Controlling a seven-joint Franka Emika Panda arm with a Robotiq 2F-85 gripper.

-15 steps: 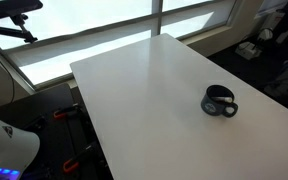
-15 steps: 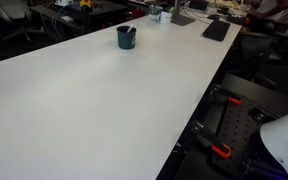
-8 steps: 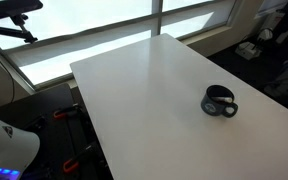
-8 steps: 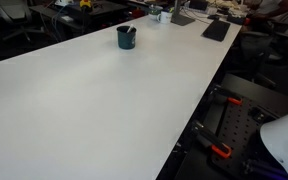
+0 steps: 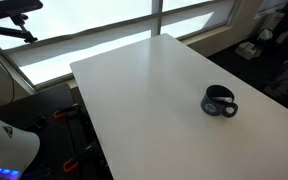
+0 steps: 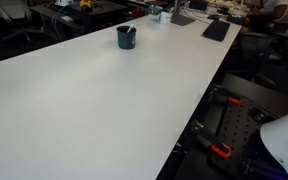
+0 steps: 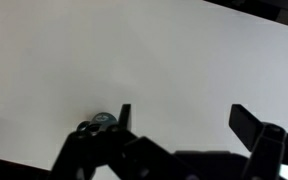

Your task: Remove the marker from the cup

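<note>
Wrist view shows the one claw (image 7: 180, 118) coming in from the bottom edge. Its two dark fingers (image 7: 246, 122) are spread wide apart with nothing between them, above the bare white tabletop (image 7: 164, 50). The dark object beside one finger is the cup, seen from above and far below the claw. In both exterior views a single black cup (image 5: 219, 102) (image 6: 126, 38) stands upright on the tabletop, with one loop handle at its side. In an exterior view one marker (image 6: 130, 31) sits inside the cup as a thin pale stick leaning at the rim, too small to show detail.
</note>
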